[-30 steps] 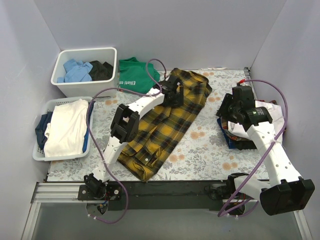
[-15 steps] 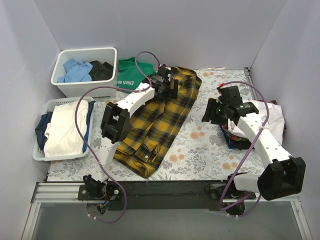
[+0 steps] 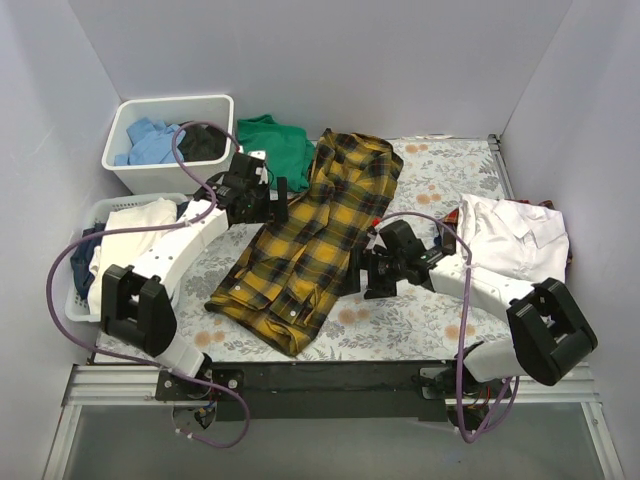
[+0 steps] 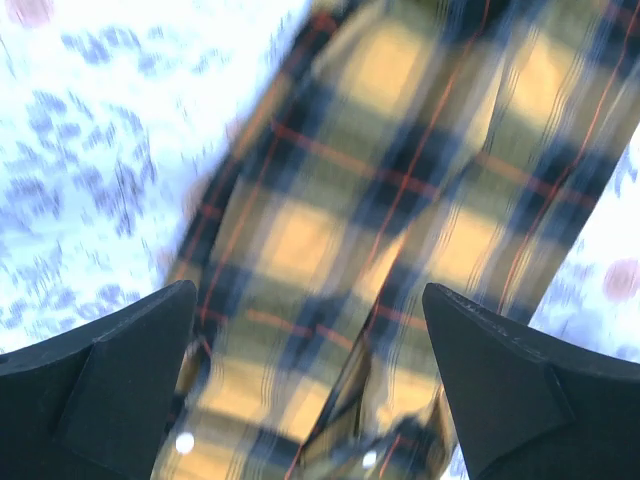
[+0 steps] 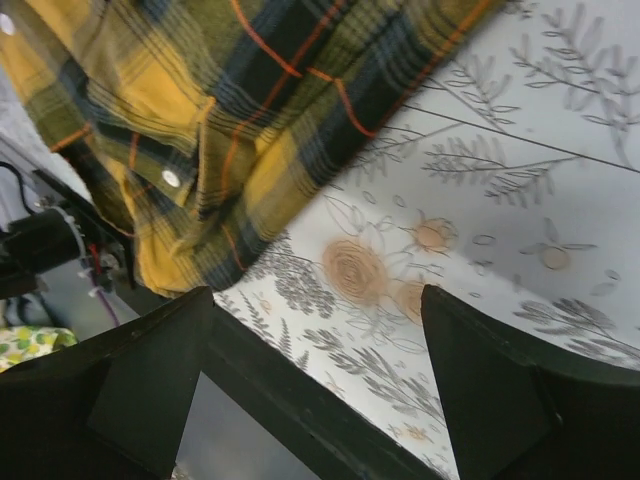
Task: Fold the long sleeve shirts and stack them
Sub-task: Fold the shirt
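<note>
A yellow-and-black plaid long sleeve shirt (image 3: 312, 235) lies spread out diagonally in the middle of the flowered table (image 3: 440, 180). My left gripper (image 3: 281, 200) hovers open at the shirt's left edge. In the left wrist view the plaid cloth (image 4: 380, 200) fills the space under the open left gripper (image 4: 308, 295). My right gripper (image 3: 361, 276) is open, low beside the shirt's right edge. In the right wrist view the right gripper (image 5: 318, 300) has only tablecloth between its fingers, and the plaid shirt (image 5: 200, 110) lies at the upper left. A white long sleeve shirt (image 3: 515, 235) lies folded at the right.
A white bin (image 3: 168, 170) with blue and black clothes stands at the back left. A basket (image 3: 85, 312) with white cloth stands at the left edge. A green T-shirt (image 3: 272, 145) lies behind the plaid shirt. Dark cloth shows under the white shirt.
My left gripper has moved from the plaid shirt's collar end to its left edge. My right gripper has left the white shirt, come down beside the plaid shirt and opened. The plaid shirt has shifted.
</note>
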Available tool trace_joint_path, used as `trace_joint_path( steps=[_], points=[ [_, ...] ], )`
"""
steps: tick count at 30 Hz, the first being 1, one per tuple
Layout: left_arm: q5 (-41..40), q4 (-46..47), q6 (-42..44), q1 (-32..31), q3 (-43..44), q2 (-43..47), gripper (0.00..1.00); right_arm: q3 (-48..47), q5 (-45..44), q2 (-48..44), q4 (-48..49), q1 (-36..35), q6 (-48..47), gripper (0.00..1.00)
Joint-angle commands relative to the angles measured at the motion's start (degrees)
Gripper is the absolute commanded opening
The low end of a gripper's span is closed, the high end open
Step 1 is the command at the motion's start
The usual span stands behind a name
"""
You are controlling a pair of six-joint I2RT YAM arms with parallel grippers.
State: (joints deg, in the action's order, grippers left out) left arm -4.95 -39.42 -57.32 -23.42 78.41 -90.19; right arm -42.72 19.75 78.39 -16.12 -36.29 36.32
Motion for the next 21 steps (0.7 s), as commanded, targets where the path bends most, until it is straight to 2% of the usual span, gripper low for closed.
trace_joint_path(
  steps=[1,5,11,18,19,21],
  points=[
    [3.02,0.22,0.72,-0.49,-5.19,7.3,0.98,2.72,2.58,1.66,15.48,-3.77,9.28,0.94],
    [4.86,0.48,1.25,-0.22,-7.22,10.74,0.98,3.96,1.09,7.55,24.11,-7.64,14.3,0.94],
    [4.86,-1.27,2.21,-0.05,-6.43,12.58,0.98,-1.92,-5.94,18.8,24.56,-13.8,20.89,0.86],
    [4.6,-1.71,2.3,0.13,-7.04,14.34,0.98,-9.31,-9.72,28.04,17.63,-18.11,23.7,0.82],
    [4.6,-1.63,2.13,0.13,-7.39,14.78,0.98,-9.22,-10.16,28.39,17.0,-18.46,24.15,0.8],
    [4.69,-1.36,1.77,0.13,-7.57,15.13,0.98,-8.61,-11.13,28.4,14.21,-18.46,25.03,0.7]
  ],
)
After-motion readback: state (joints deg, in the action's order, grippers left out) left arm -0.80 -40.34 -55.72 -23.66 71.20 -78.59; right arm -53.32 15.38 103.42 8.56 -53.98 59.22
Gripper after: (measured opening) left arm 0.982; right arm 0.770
